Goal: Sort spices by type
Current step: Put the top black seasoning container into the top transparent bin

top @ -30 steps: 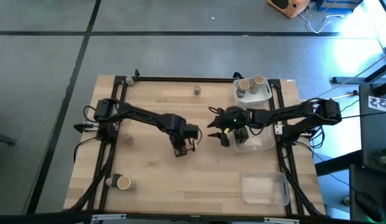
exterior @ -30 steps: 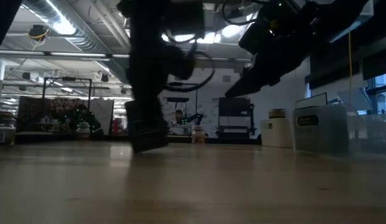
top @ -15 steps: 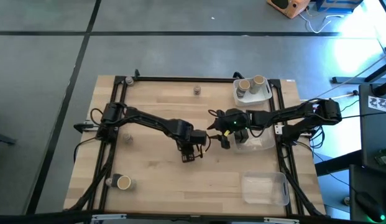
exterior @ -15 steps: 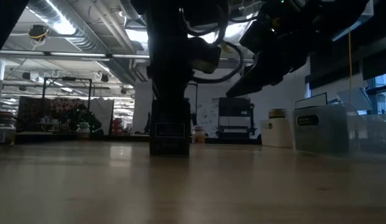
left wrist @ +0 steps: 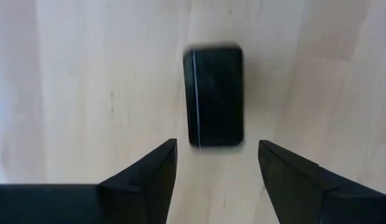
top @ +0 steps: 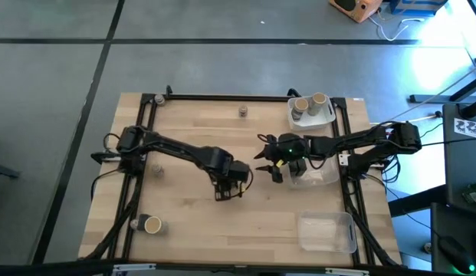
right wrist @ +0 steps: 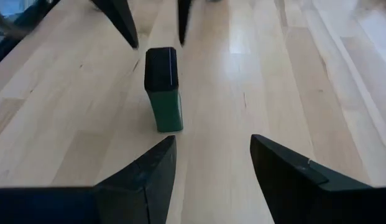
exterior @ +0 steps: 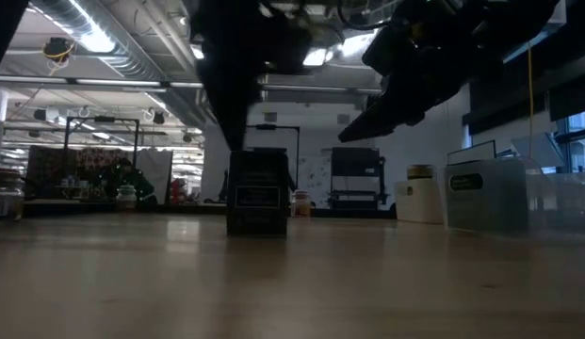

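while the dark blocky spice container (left wrist: 213,94) stands upright on the bare wooden table (top: 184,222) near the centre of the high view, the left gripper (left wrist: 214,163) hangs directly above it with its fingers spread wide and nothing between them. just right of centre, the right gripper (right wrist: 210,163) is likewise open and empty, pointing at the same container from a short way off. at the upper right, a white rectangular tray (top: 323,116) holds tan-topped jars (top: 302,104). another tan-topped jar (top: 152,225) sits at the lower left, and a small round container (top: 242,112) stands near the top edge.
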